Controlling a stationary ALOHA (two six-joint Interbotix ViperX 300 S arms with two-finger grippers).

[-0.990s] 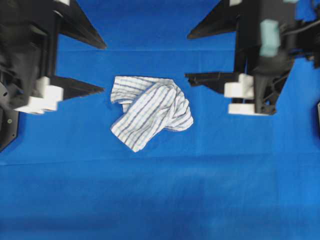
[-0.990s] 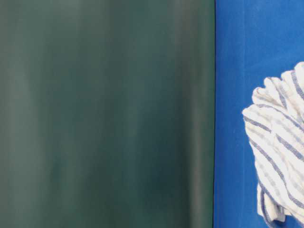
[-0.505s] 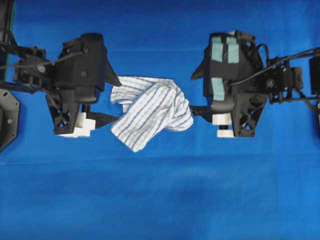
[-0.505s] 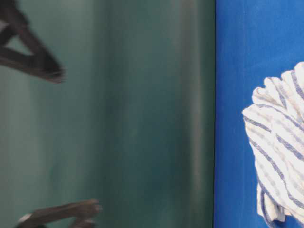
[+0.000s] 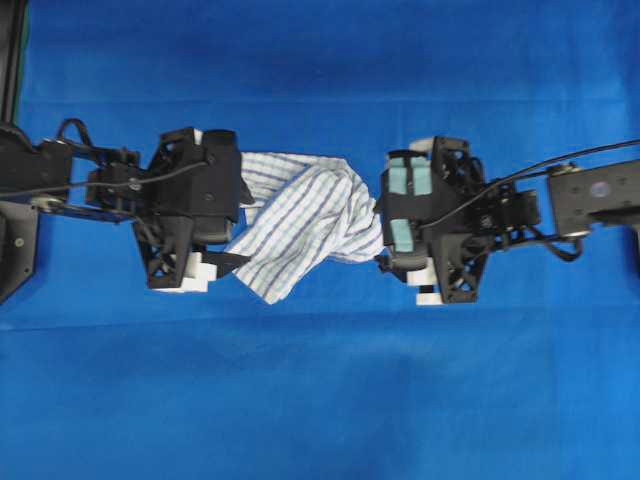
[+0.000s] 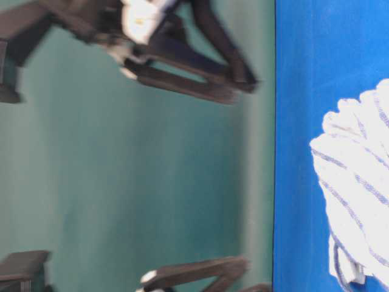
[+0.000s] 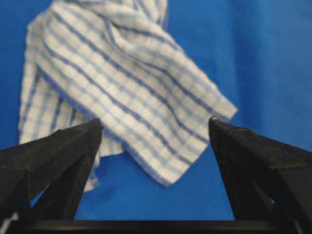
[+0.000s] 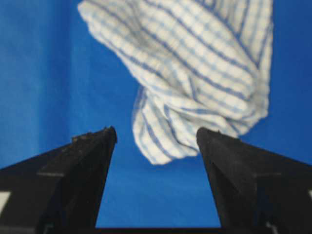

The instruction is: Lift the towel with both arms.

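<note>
The towel (image 5: 305, 225), white with blue check stripes, lies crumpled on the blue tablecloth. My left gripper (image 5: 246, 228) is at the towel's left edge, jaws wide open, with one towel corner (image 7: 195, 146) lying between its fingers (image 7: 58, 151). My right gripper (image 5: 381, 236), with teal pads on its body, is at the towel's right edge and also open. The towel's rounded fold (image 8: 161, 141) sits just ahead of the right gripper (image 8: 157, 131), beyond the fingertips. In the table-level view the towel (image 6: 358, 201) is at the right. Blurred black gripper fingers (image 6: 188, 82) show at top and bottom.
The blue tablecloth (image 5: 320, 400) covers the whole work surface. A black base plate (image 5: 14, 250) sits at the far left edge. In the table-level view a dark green backdrop (image 6: 121, 182) fills the left side.
Both arms have come down and moved inward until their fingertips are at the towel's two sides. Both grippers stayed open. The towel has not moved.
</note>
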